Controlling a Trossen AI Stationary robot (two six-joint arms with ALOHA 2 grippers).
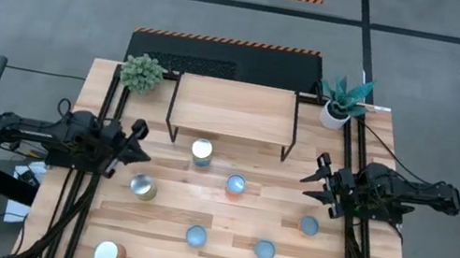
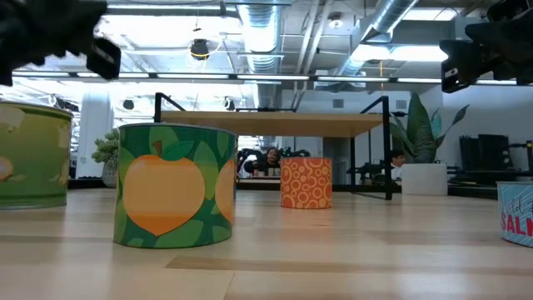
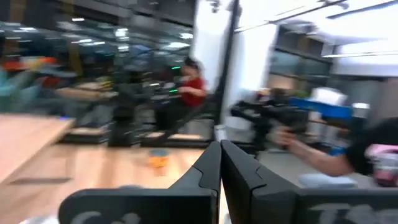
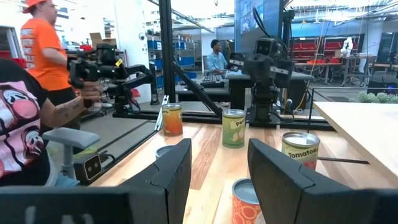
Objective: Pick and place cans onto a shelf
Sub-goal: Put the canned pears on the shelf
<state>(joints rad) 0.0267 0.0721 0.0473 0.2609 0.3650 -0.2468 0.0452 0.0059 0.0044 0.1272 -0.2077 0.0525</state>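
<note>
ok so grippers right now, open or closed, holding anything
left gripper: closed, holding nothing, above the table's left side.
right gripper: open, holding nothing, above the table's right side.

Two dark jointed arms (black cables trailing), angular two-fingered tools

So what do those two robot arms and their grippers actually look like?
Both are dark, nearly black jointed arms. The left gripper and right gripper each end in two chunky black angular fingers. Thin cables trail from the arms over the table edges.
</note>
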